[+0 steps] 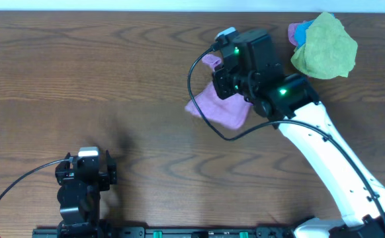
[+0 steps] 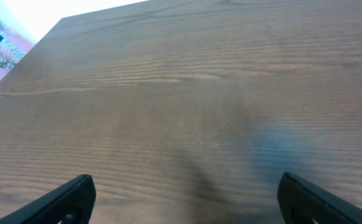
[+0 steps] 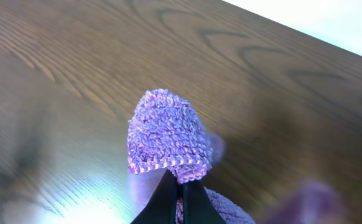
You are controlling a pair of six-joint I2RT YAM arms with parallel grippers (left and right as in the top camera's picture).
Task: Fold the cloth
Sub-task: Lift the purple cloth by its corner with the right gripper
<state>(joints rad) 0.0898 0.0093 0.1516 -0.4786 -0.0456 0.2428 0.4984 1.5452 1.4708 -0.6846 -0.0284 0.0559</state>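
Right now the R gripper is clamping fully shut on the cloth. Its two dark fingertips are pressing together on a bunched fold of the purple-magenta microfibre, which is poking out past them in the wrist view. From overhead, the rest of the cloth is hanging in the air above the wooden table, right of centre, partly hiding under the gripper and wrist. One pink-purple end is showing at the gripper's far-left side, and a wider patch is spreading toward the near side. The yellow-green cloth is sitting bunched near the far right edge, apart from the purple one, w/ a blue cloth peeking out beside it. The L gripper is hanging over the near-left part of the table, its fingers standing wide apart and gripping nothing.
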